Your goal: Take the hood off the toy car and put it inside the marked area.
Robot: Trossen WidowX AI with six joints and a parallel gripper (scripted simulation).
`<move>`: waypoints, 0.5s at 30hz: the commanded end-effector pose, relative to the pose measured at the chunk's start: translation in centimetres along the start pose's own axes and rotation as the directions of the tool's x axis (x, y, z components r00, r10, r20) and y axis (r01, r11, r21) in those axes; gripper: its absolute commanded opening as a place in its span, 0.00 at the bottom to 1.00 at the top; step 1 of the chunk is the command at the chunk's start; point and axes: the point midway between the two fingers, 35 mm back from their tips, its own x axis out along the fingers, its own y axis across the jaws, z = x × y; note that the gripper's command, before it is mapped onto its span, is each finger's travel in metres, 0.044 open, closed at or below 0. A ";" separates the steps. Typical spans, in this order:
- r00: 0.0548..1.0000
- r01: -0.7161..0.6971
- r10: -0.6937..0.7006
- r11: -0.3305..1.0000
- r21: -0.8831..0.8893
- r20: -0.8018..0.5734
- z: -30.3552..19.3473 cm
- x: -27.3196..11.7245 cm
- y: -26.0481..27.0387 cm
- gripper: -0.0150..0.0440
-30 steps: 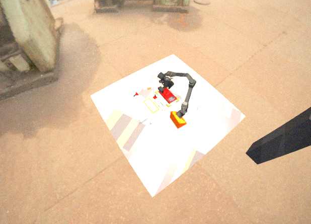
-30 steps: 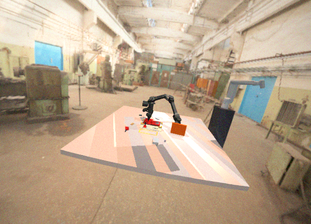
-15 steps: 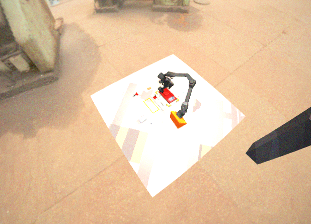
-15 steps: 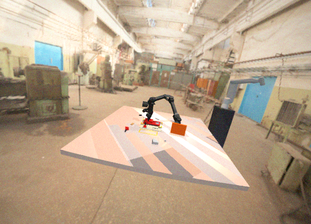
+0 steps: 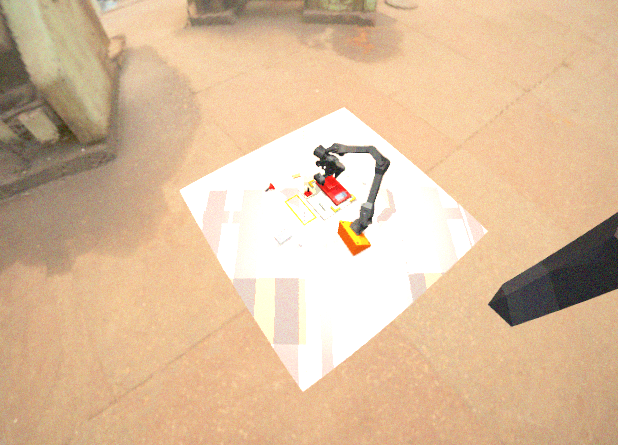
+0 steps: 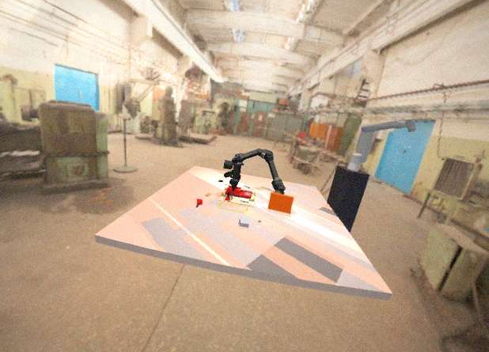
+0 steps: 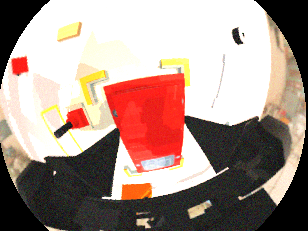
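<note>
The red toy car (image 5: 338,191) (image 6: 242,193) (image 7: 150,119) stands between yellow corner brackets. Its hood cannot be told apart from the rest of the red body; a pale glassy patch shows at the end nearer the orange block. My gripper (image 5: 328,175) (image 6: 234,186) (image 7: 152,124) is open and empty, low over the car's far end, pointing down. In the wrist view one finger shows on each side of the body; whether they touch it cannot be told. The marked area, a yellow outline (image 5: 295,212) (image 6: 233,210) (image 7: 50,109), lies flat beside the car, with nothing visible inside.
A red piece with a black stem (image 5: 308,193) (image 6: 228,198) (image 7: 79,119) stands between car and outline. Another red piece (image 5: 271,186) (image 6: 199,202) (image 7: 20,65), a yellow block (image 5: 296,176) (image 6: 208,194) (image 7: 69,32), a grey block (image 6: 244,222) and an orange block (image 5: 353,238) (image 6: 281,203) are around.
</note>
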 end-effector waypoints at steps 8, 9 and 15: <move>1.000 0.000 0.000 1.000 0.000 0.000 0.0 0.3 0.0 0.96; 1.000 0.000 0.000 1.000 0.000 0.000 0.0 0.3 0.0 0.91; 1.000 0.000 0.000 1.000 0.000 0.000 0.0 0.3 0.0 0.78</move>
